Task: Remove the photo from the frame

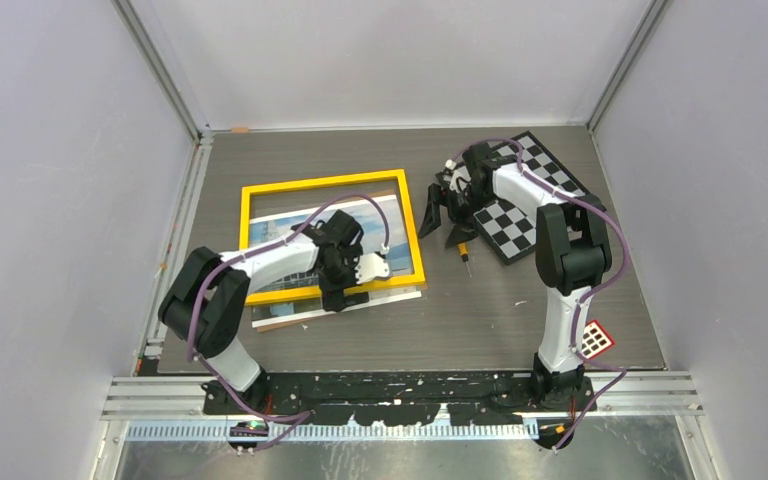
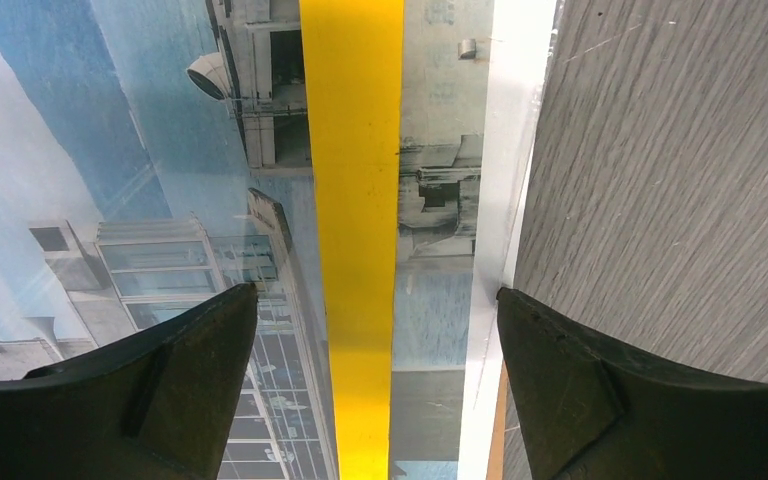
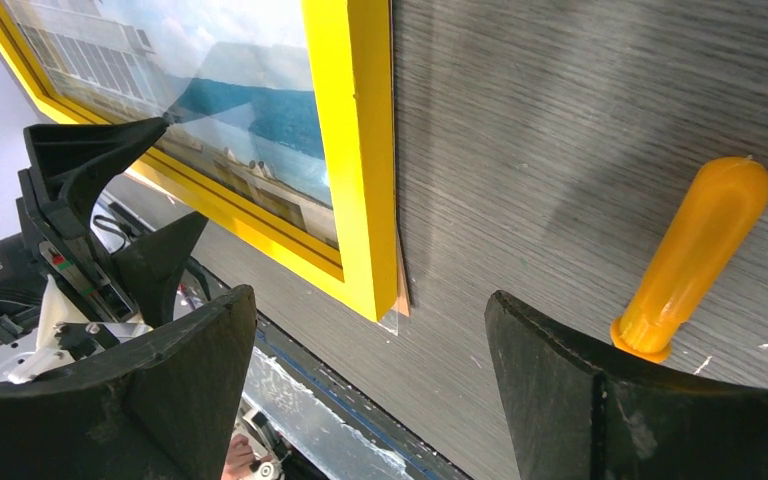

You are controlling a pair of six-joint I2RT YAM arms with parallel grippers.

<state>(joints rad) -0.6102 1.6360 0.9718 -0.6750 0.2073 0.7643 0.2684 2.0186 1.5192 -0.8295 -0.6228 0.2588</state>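
Hovering left gripper (image 2: pixel 375 295): my fingers spread wide, straddling the frame's (image 1: pixel 322 181) near rail, gripping nothing.
Right gripper (image 3: pixel 370 298): also spread and empty, right of the frame, beside the orange-handled screwdriver (image 3: pixel 695 240).
Photo (image 2: pixel 110 150): flat under the frame, edge poking past the near rail.
Done: photo looks loose — sits askew.
Remaining: slide it fully clear of the frame.

Counted on the tabletop (image 1: pixel 460 320): one yellow frame (image 1: pixel 320 182), one photo (image 1: pixel 280 222) showing through the frame, one orange-handled screwdriver (image 3: pixel 695 250) just right of the frame, one black-and-white checkerboard (image 1: pixel 505 225) farther right, and one small red-and-white checkered card (image 1: pixel 595 338) well right of the frame.
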